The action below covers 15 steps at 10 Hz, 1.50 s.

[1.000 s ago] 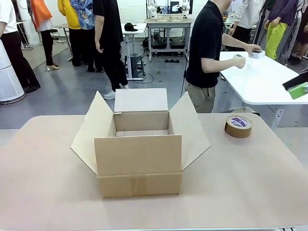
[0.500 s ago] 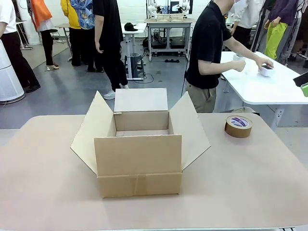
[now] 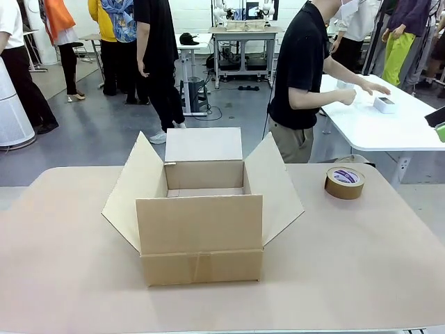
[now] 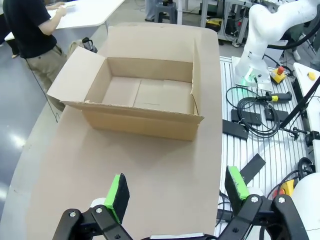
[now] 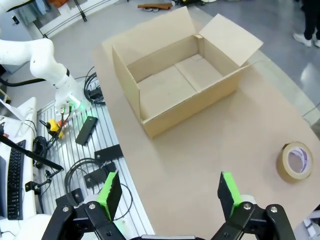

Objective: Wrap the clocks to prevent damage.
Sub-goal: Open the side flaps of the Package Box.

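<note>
Open box (image 3: 200, 229) on the table (image 3: 69, 278), tape roll (image 3: 344, 182) to its right; left tool (image 4: 176, 189) and right tool (image 5: 168, 191) spread wide, empty

right tool (image 5: 170, 194) spread wide, empty | cardboard box (image 5: 172, 87) open | tape roll (image 5: 296, 161) apart on table (image 5: 225, 142)

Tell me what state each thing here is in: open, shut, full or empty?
cardboard box: open, flaps spread, empty.
tape roll: lying flat on the table, apart from the box.
left end effector: open, holding nothing.
right end effector: open, holding nothing.
</note>
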Tool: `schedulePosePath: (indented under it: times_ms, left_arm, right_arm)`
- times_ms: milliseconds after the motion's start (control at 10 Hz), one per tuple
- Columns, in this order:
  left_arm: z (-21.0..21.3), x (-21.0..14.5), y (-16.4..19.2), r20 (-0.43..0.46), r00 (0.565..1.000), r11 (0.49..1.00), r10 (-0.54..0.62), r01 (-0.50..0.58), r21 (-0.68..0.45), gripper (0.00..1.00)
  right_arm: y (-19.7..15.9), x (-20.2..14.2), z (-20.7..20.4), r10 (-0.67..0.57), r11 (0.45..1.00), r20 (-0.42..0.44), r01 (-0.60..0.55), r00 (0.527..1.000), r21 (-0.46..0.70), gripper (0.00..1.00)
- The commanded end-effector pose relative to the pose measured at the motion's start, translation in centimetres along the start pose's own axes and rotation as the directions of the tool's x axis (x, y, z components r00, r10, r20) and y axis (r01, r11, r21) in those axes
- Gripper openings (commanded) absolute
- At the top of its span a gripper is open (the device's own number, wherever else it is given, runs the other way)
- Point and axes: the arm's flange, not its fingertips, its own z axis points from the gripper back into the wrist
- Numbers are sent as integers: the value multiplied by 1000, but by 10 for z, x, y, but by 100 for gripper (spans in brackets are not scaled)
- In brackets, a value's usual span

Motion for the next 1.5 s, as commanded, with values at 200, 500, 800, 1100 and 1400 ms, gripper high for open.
schedulePosePath:
  times_ms: [200,500,800,1100,1400]
  left_arm:
    - [8,0,-5,14,1000,1000,-27,27,-14,41]
    - [12,-1,-6,1,1000,999,-22,22,-31,0]
    - [12,3,-7,-15,999,999,-28,28,-40,0]
    - [15,8,-11,-18,999,999,-35,34,-30,0]
    - [18,10,-13,-27,1000,1000,-10,9,-13,0]
  right_arm:
    - [9,-2,13,21,1000,-4,-21,1000,-7,40]
    - [14,-7,28,13,1000,-2,-13,1000,-21,0]
    - [17,-8,23,18,1000,-37,-18,999,-15,0]
    - [20,-9,24,15,1000,-49,-16,999,-14,0]
    - [22,-12,32,12,1000,-57,-13,998,-20,0]
